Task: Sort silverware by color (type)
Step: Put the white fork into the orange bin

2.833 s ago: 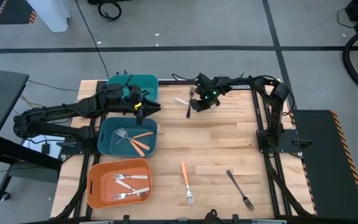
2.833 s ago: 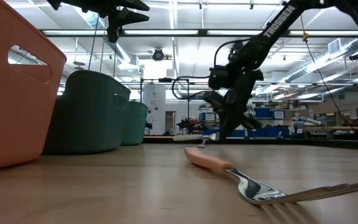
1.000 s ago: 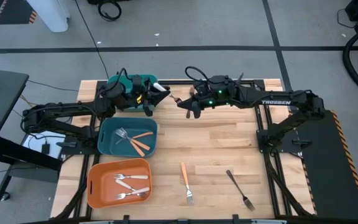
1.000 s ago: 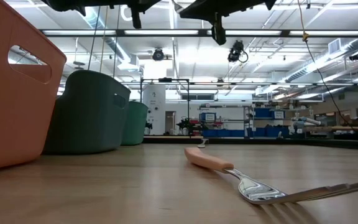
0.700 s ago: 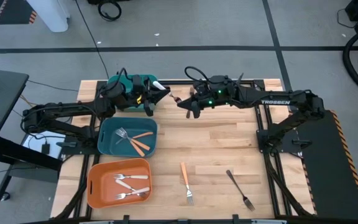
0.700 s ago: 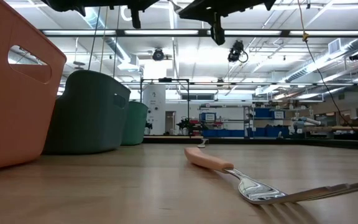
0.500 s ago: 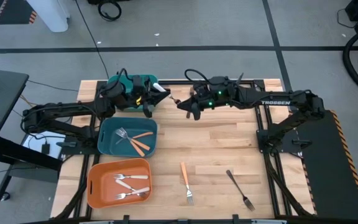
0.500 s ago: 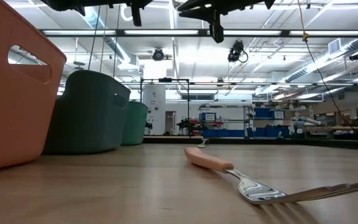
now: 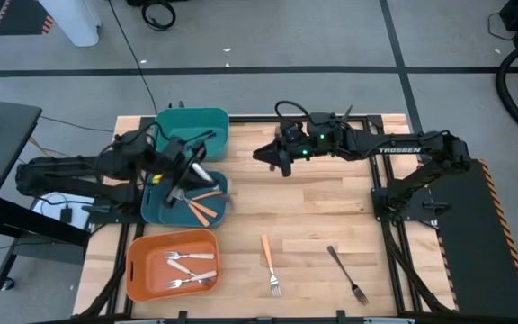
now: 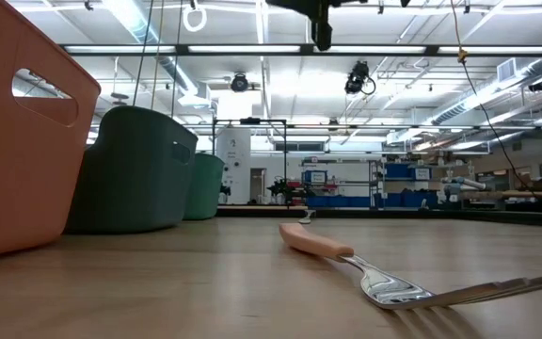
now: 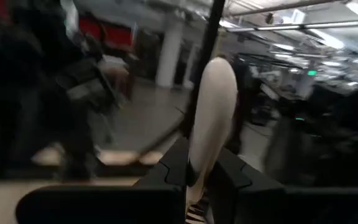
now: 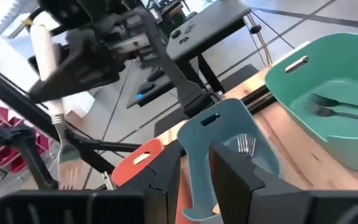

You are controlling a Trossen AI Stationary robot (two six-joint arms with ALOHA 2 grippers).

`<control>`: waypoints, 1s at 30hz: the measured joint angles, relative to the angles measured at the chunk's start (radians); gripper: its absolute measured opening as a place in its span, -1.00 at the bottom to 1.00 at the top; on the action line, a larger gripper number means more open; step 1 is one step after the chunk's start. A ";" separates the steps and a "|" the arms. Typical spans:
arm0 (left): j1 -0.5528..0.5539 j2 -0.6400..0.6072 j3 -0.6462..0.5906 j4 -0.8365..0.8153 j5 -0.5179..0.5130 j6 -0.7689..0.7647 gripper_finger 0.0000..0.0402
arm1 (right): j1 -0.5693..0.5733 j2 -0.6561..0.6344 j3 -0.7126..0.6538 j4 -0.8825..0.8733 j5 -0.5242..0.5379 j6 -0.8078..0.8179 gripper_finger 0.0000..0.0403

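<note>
1. Table layout, read from above with 12 o'clock at the far edge.
- Near edge, 5 o'clock: one all-black fork point(image 9: 347, 274) lies on the bare wood table point(image 9: 331, 202).
- Near edge, 6 o'clock: one orange-handled fork point(image 9: 269, 264) lies with its tines toward the near edge, well apart from the black fork.
- 7 o'clock: the orange bin point(image 9: 134, 270) holds three cream-handled forks point(image 9: 187, 265).
- 9 o'clock: the middle teal bin point(image 9: 219, 219) holds orange-handled forks point(image 9: 203, 207).
- 11 o'clock: the far teal bin point(image 9: 207, 121) holds black forks point(image 12: 331, 107).

2. Left gripper point(image 9: 180, 171): positioned above the middle teal bin. The fingers are clamped on the handle of a cream-handled fork point(image 11: 211, 106). The right wrist view shows this fork hanging roughly upright, tines down.

3. Right gripper point(image 9: 268, 155): raised above the table at 12 o'clock, just beside the far teal bin on its 3 o'clock side. The fingers point(image 12: 229, 171) stand apart and hold nothing.
</note>
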 joint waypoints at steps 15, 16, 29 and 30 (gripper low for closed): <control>-0.414 -0.093 0.001 -0.759 -0.019 -0.320 -0.79 | 0.016 0.000 0.000 0.002 0.010 0.022 -0.54; -0.438 -0.083 0.000 -0.818 -0.022 -0.325 -0.79 | 0.018 0.000 0.000 0.002 0.017 0.027 -0.54; -0.637 0.163 0.000 -0.961 -0.055 -0.377 -0.72 | 0.024 0.000 0.000 -0.003 0.063 0.050 -0.54; -0.641 0.186 0.000 -0.965 -0.055 -0.377 -0.69 | 0.024 0.000 0.000 -0.005 0.063 0.057 -0.54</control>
